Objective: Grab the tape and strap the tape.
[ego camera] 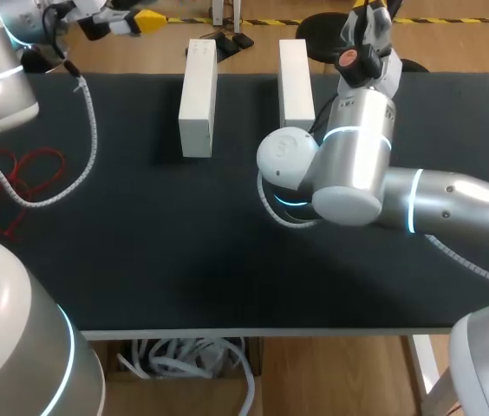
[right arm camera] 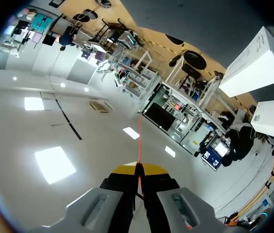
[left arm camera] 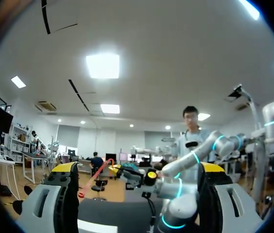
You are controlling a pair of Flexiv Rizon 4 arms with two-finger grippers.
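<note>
Tape [right arm camera: 139, 141] pinched in raised right tool [right arm camera: 138, 170]; left tool [left arm camera: 138, 171] spread wide, held level, facing right arm [left arm camera: 183, 208].

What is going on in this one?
The right gripper is shut on a thin red tape, raised at the far side of the table near two white boxes. The left gripper is open and holds nothing, up by the far left corner. Red loops of tape lie near the table's left edge. Nothing is strapped yet.
</note>
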